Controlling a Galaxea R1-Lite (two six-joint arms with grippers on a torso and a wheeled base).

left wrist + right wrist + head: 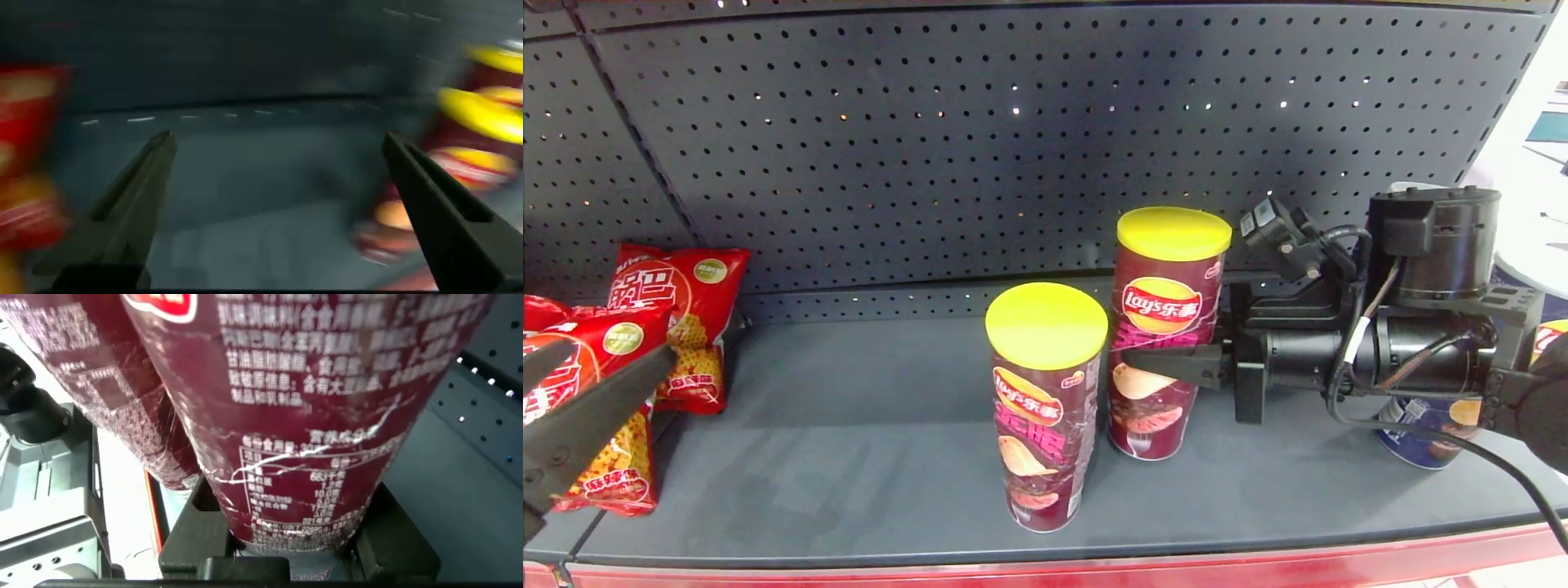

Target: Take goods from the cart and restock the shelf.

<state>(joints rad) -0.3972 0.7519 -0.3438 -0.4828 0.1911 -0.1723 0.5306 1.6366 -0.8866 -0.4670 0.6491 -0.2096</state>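
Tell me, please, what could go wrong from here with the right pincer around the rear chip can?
1. The rear can stands close beside the front can, which is near the front of the shelf; a sideways shift by the right pincer might topple it.
2. The blue can sits close by the right arm, so pulling back might knock it.
3. The open left pincer hangs by the red snack bags and might snag them.

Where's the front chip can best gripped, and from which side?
Probably mid-body on the front can, jaws level, coming from the robot's left: it stands upright with open shelf there, while the rear can and right gripper crowd its right.
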